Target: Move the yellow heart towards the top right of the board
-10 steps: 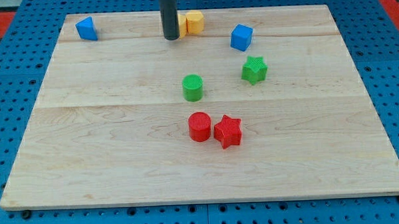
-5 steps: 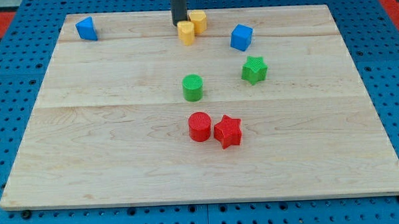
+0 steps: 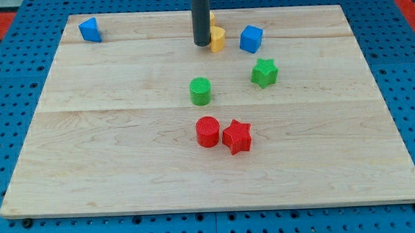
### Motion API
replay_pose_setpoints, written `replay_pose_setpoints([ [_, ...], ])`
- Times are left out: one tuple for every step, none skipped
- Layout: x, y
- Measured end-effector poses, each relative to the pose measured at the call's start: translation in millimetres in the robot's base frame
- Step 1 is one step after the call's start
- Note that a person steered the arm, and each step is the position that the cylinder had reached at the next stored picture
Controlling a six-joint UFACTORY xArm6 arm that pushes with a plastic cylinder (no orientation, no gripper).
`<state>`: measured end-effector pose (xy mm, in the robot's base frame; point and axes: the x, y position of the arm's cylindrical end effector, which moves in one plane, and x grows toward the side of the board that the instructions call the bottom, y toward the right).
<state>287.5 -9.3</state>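
Contact between my tip (image 3: 202, 43) and the yellow heart (image 3: 218, 39) appears to be made, the heart being found immediately at the tip's right in the view; a sliver of a second yellow block (image 3: 212, 17) is seen just above the heart, largely hidden behind the rod, and its shape cannot be made out. No claw is fitted: the arm ends in a plain rod, so nothing can be grasped or released, and only pushing is possible.

The yellow heart is located near the top edge of the board (image 3: 112, 147), roughly at its middle, and well short of the top right corner. The pushing step is judged to be in hand, with most of the travel left to be covered.

To the right of the tip, just beyond the heart, a blue cube (image 3: 251, 39) is placed directly on the line towards the right. The next move is judged to call for a push rightward and slightly upward, so that the blue cube is passed on its upper side and not carried along. A glancing contact could let the heart slip off the rod.

Below and to the right of the tip a green star (image 3: 264, 72) is noted; below it, a green cylinder (image 3: 200, 91), and further down a red cylinder (image 3: 207, 132) touching a red star (image 3: 237, 137). Far to the tip's left a blue block (image 3: 89, 29) is seen.

No brand, label or legible writing is found.
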Motion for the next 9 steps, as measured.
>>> replay_pose_setpoints([
  [-9.0,15.4],
  [-22.2,74.8],
  [-29.0,107.8],
  [-42.2,131.6],
  [-45.8,128.3],
  [-45.9,127.9],
  [-50.3,147.2],
  [-47.6,173.2],
  [-42.5,168.7],
])
